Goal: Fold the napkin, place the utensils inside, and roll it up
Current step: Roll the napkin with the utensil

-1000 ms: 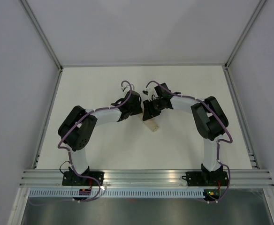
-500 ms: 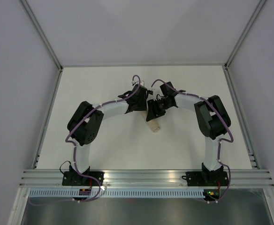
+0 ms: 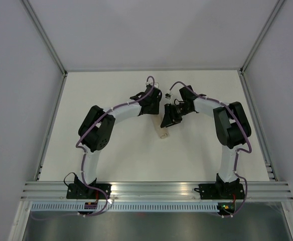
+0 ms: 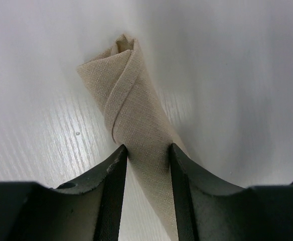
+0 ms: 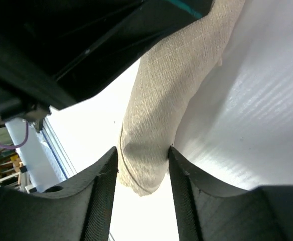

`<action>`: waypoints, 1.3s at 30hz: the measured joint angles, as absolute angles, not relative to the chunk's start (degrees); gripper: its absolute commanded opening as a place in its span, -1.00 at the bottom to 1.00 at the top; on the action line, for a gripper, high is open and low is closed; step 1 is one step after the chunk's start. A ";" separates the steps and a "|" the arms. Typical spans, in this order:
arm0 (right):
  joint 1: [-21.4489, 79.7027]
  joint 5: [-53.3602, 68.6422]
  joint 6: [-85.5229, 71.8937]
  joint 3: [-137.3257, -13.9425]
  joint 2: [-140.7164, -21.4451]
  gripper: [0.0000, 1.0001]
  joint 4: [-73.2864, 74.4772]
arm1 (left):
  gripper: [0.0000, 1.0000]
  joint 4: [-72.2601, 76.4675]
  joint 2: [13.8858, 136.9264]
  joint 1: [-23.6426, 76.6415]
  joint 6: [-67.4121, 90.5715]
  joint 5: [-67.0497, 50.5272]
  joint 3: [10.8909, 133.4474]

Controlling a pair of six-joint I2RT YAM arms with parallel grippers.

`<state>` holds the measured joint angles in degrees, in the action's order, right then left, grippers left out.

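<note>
i'm watching the left gripper pushing further up and to the right and the right gripper further toward 3 o'clock than 1 second ago, each pinching the rolled napkin (image 4: pixel 131 115), with the table (image 3: pixel 111 150) beneath it, trailing toward 6 o'clock. rolling is looking nearly finished.

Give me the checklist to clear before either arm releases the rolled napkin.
1. Napkin rolled into a narrow tube: ok, and the left wrist view shows its outer edge lying flat along the roll.
2. Left gripper shut on the napkin: ok, both fingers touch the cloth.
3. Right gripper shut on the napkin: ok, the cloth fills the gap between its fingers.
4. Utensils inside the roll: cannot tell, no view shows any metal or a handle.
5. Roll supported by the table: cannot tell, because the grippers hide most of it from above.
</note>
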<state>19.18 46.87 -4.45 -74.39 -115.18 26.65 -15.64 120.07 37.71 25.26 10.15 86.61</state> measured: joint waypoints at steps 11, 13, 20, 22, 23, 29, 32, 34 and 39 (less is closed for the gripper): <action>17.67 48.66 -6.26 -73.41 -115.13 -0.20 26.50 | -0.01 -17.50 123.17 37.60 23.77 9.67 91.50; 17.74 48.80 -6.35 -73.41 -115.22 -0.24 26.35 | 0.01 -17.74 123.57 37.58 23.33 9.02 92.27; 17.74 49.04 -7.09 -73.06 -115.59 -0.33 25.67 | 0.05 -18.20 124.95 37.56 22.17 7.18 95.09; 17.74 49.06 -7.31 -72.77 -115.87 -0.35 25.43 | 0.05 -18.33 125.36 37.58 21.93 6.68 95.79; 17.74 49.06 -7.33 -72.69 -116.09 -0.35 25.39 | 0.05 -18.33 125.49 37.58 21.87 6.44 95.96; 17.74 49.10 -7.53 -72.47 -116.38 -0.36 25.26 | 0.09 -18.37 125.69 37.56 21.58 5.89 96.05; 17.72 49.15 -7.51 -72.47 -116.38 -0.36 25.26 | 0.11 -18.37 125.69 37.56 21.52 5.91 96.05; 17.69 49.19 -7.49 -72.47 -116.38 -0.36 25.28 | 0.11 -18.37 125.69 37.56 21.47 5.93 96.07; 17.43 49.41 -7.31 -72.51 -116.38 -0.35 25.50 | 0.15 -18.52 125.45 37.56 21.10 6.31 96.07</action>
<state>17.43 49.41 -7.31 -72.51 -116.38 25.50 -18.52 125.45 37.56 21.10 6.31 96.07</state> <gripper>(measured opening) 0.322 0.570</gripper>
